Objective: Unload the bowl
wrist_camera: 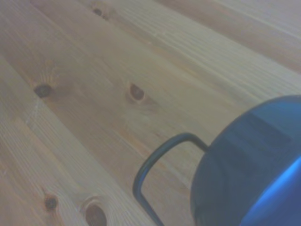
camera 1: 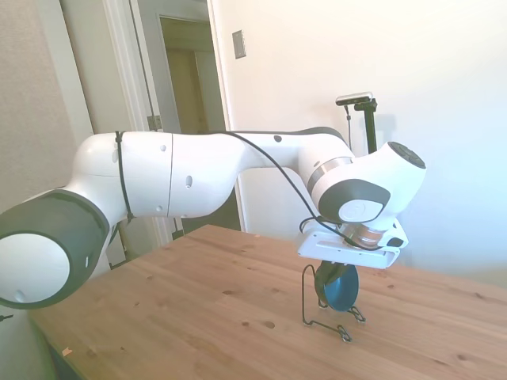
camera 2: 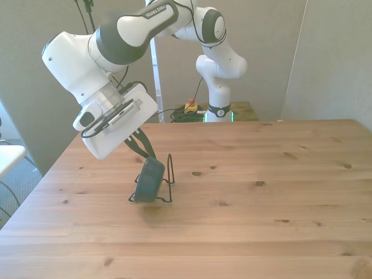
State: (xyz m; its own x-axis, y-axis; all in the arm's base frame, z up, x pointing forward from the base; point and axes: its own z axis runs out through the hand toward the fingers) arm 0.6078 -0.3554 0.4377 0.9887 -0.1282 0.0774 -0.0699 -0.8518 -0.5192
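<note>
Front view: bowl (camera 2: 150, 180) on edge in wire stand (camera 2: 167, 185) on table (camera 2: 261, 221).

— Bowls? One blue bowl (camera 1: 341, 288), small and round.

— Wire stands? One thin black wire stand (camera 1: 310, 305).

— Desks? One wooden desk (camera 2: 279, 192).

— Robot arms? One white arm (camera 2: 125, 35), with one pincer (camera 2: 142, 150) on its end.

— Dark knots in the wood, seen up close? Five in the wrist view.

— Anything else to count? One doorway (camera 1: 190, 87).
</note>
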